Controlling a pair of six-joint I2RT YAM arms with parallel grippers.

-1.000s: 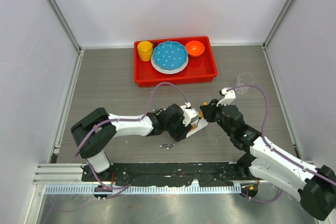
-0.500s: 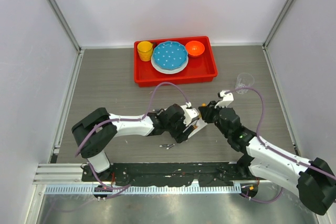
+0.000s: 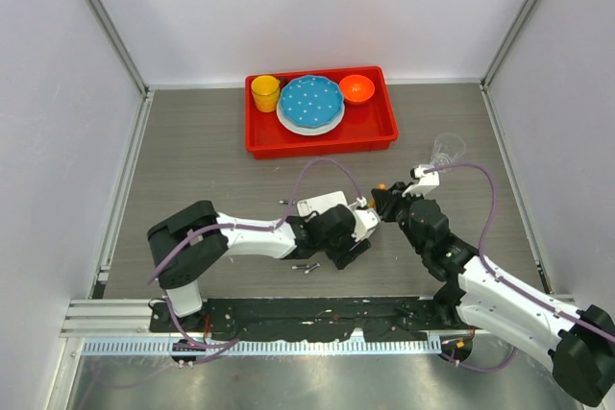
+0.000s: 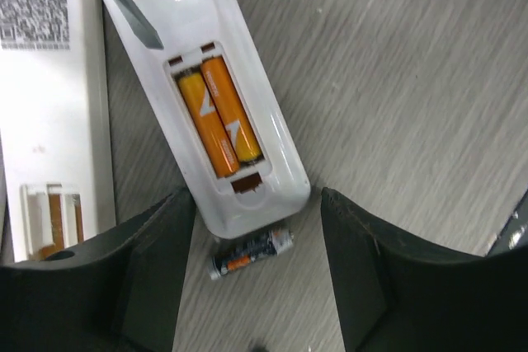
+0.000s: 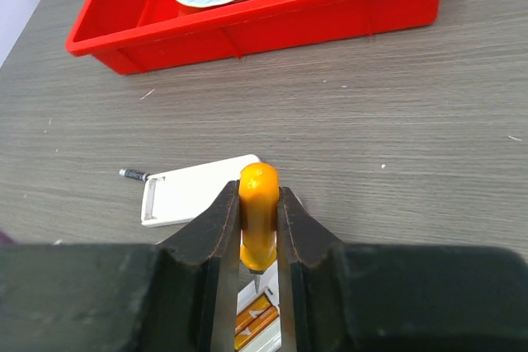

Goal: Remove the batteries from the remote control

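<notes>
The white remote control [image 4: 247,179] lies face down with its compartment open, and two orange batteries [image 4: 219,117] sit side by side in it. A loose dark and silvery battery [image 4: 252,253] rests on the table just below the remote's end. My left gripper [image 4: 256,282] is open, its fingers standing either side of that end and touching nothing. My right gripper [image 5: 258,204] is shut on an orange-handled screwdriver [image 5: 258,191], whose tip [image 4: 124,2] hovers over the remote near the compartment. In the top view the two grippers [image 3: 354,237] [image 3: 384,204] are close together.
The remote's white cover [image 5: 198,191] lies beside it, with another dark battery [image 5: 132,175] at its far end. Two small batteries [image 3: 306,267] lie near the left arm. A red tray [image 3: 317,148] with dishes stands at the back, and a clear cup [image 3: 444,151] at the right.
My left gripper's jaws have widened, and that arm has shifted right and nearer, leaving the white cover exposed. The right gripper, still holding the screwdriver, has barely moved.
</notes>
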